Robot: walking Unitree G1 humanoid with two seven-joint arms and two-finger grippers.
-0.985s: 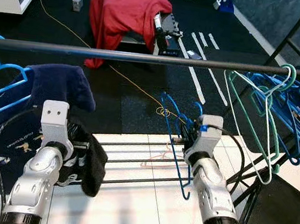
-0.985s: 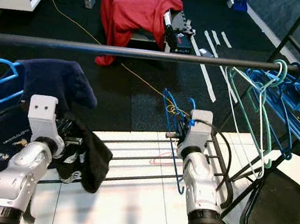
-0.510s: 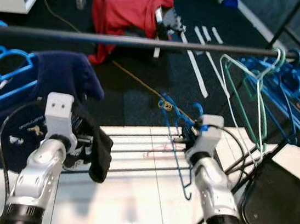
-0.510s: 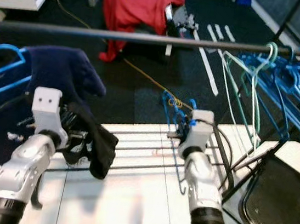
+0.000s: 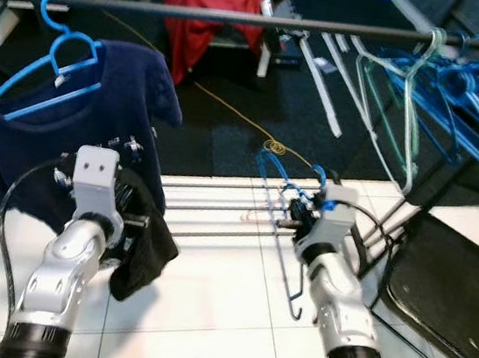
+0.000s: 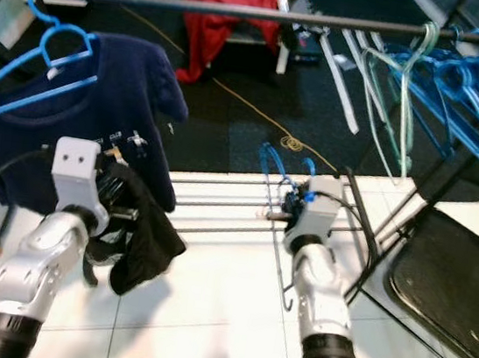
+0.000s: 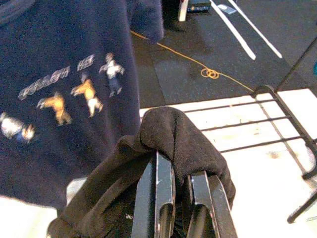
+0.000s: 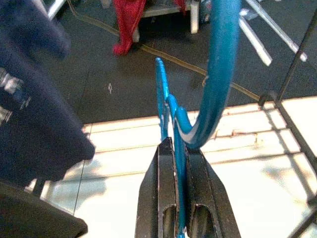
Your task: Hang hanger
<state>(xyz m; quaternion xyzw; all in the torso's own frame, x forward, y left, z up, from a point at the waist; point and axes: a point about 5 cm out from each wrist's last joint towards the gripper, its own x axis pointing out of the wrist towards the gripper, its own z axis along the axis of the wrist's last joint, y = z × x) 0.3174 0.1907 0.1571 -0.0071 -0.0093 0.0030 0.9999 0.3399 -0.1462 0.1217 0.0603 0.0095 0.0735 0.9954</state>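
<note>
Hand (image 8: 178, 148) tight around blue hanger (image 8: 218, 74)

Hanger (image 8: 218, 84): smooth, glossy blue plastic. Rail (image 5: 243, 18): dark matt metal. Navy shirt (image 5: 95, 134): soft matt cloth, printed. Black garment (image 7: 173, 139): fuzzy cloth. Floor tiles (image 5: 205, 307): glossy white.

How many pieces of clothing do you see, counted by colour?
Navy: 1, the navy shirt hanging on a blue hanger.
Black: 1, the black garment in the left gripper.
Red: 1, the red cloth draped behind the rail.
Total: 3
</note>
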